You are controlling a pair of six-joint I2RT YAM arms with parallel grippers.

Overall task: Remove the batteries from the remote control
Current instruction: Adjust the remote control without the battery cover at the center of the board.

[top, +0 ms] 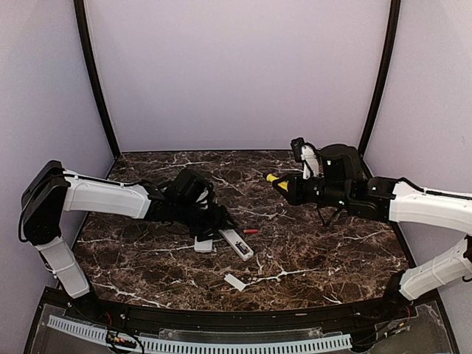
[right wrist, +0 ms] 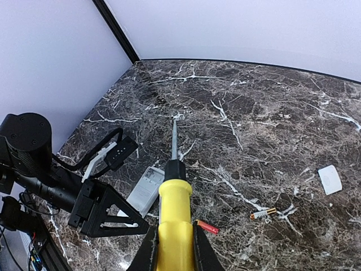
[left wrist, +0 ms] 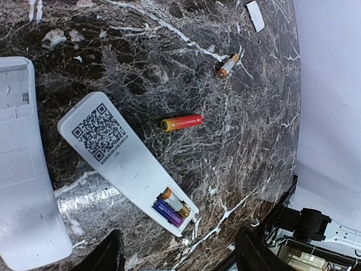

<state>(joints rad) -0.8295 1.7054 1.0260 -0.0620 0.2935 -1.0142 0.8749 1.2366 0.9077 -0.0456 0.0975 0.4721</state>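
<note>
A white remote [left wrist: 113, 147] with a QR code lies face down on the marble, its battery bay open. Two cells [left wrist: 172, 206], one silver and orange, one purple, sit in the bay. A red battery [left wrist: 181, 122] lies loose beside the remote; it also shows in the right wrist view [right wrist: 207, 227] and the top view [top: 251, 231]. My left gripper [left wrist: 180, 259] is open and empty, hovering over the bay end of the remote [top: 236, 243]. My right gripper [right wrist: 174, 248] is shut on a yellow-handled screwdriver [right wrist: 175, 209], held above the table right of centre [top: 284, 184].
A second white remote [left wrist: 22, 169] lies to the left of the first. A silver and gold cell [left wrist: 227, 65] lies farther out, also in the right wrist view [right wrist: 263, 213]. A flat white back cover [top: 235, 282] lies near the front edge.
</note>
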